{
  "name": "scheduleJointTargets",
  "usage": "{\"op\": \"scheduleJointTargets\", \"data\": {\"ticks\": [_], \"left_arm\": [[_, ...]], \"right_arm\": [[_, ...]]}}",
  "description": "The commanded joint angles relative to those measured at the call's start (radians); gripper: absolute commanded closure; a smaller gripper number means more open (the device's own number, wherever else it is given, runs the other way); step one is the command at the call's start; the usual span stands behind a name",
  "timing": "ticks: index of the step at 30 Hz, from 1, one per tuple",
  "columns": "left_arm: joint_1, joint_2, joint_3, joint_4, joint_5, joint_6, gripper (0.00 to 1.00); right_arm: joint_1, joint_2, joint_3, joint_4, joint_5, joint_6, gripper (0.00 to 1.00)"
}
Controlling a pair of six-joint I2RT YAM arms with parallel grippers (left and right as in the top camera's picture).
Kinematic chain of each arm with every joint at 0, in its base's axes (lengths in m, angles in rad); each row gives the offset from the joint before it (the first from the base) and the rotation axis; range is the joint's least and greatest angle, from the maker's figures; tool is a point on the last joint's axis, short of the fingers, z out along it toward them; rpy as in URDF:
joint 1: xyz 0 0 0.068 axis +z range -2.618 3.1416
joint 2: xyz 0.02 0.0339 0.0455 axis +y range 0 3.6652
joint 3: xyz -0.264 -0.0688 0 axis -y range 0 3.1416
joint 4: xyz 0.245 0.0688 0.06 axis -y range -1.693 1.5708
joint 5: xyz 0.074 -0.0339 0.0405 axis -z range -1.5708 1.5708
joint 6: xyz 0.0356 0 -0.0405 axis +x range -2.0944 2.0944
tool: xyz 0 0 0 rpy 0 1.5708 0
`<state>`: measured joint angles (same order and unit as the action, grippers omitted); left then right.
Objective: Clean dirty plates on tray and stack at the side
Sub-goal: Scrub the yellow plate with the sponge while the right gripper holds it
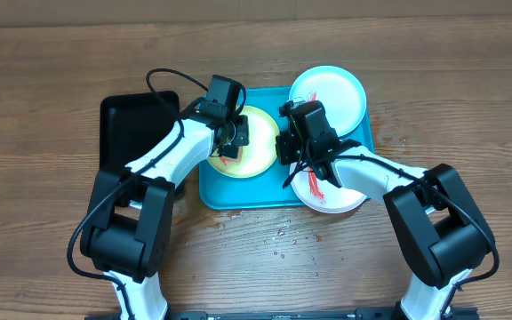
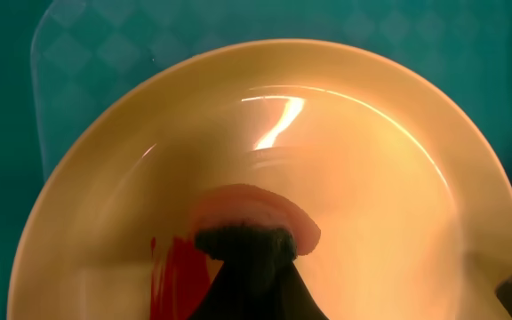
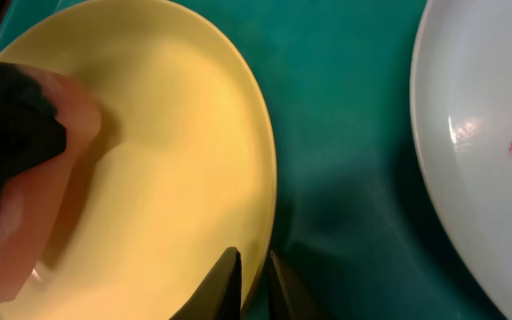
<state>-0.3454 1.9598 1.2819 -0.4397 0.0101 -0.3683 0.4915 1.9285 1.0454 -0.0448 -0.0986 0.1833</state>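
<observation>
A black tray (image 1: 132, 133) sits on the wooden desk (image 1: 52, 71) at 9 o'clock of the turquoise tray (image 1: 238, 194), just beside it.

The left gripper (image 1: 235, 140) is clenched on a sponge (image 2: 243, 238), dark-faced with a pinkish body, and presses it onto the yellow-green plate (image 1: 258, 162). Its own fingers show dark in front of the sponge in the left wrist view. The plate lies in the left half of the turquoise tray. A red smear (image 2: 172, 276) remains at 9 o'clock of the sponge.

The right gripper (image 3: 254, 258) is open only a sliver, its two fingers pinching the rim of the yellow-green plate at the plate's 3 o'clock edge.

The white plate (image 1: 343, 199) lies at the tray's 4 o'clock corner and overhangs the rim, with red streaks (image 1: 316, 185) across it. The light blue plate (image 1: 332, 93) rests at the 1 o'clock corner, partly over the rim, and has red streaks on it.

Small wet drops (image 1: 283, 236) dot the desk at 6 o'clock of the tray.
</observation>
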Motion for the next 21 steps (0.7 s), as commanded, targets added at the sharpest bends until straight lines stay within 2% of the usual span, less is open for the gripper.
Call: {"op": "scheduleJointTargets", "data": {"ticks": [1,7,10,15,21], "left_arm": [[-0.002,0.011,0.009,0.006,-0.018,-0.014,0.96],[-0.002,0.031,0.009,0.006,-0.013,-0.026,0.96],[-0.002,0.041,0.009,0.007,-0.011,-0.029,0.96],[-0.002,0.041,0.010,0.008,0.002,-0.029,0.96],[-0.002,0.023,0.012,-0.002,0.091,-0.035,0.96]], "right_arm": [[-0.001,0.022,0.023,0.008,-0.006,0.004,0.88],[-0.001,0.035,0.023,0.011,-0.011,0.004,0.90],[-0.001,0.035,0.023,0.011,-0.011,0.005,0.96],[-0.001,0.035,0.023,0.007,-0.011,0.005,0.96],[-0.001,0.035,0.023,0.006,-0.006,0.066,0.96]]}}
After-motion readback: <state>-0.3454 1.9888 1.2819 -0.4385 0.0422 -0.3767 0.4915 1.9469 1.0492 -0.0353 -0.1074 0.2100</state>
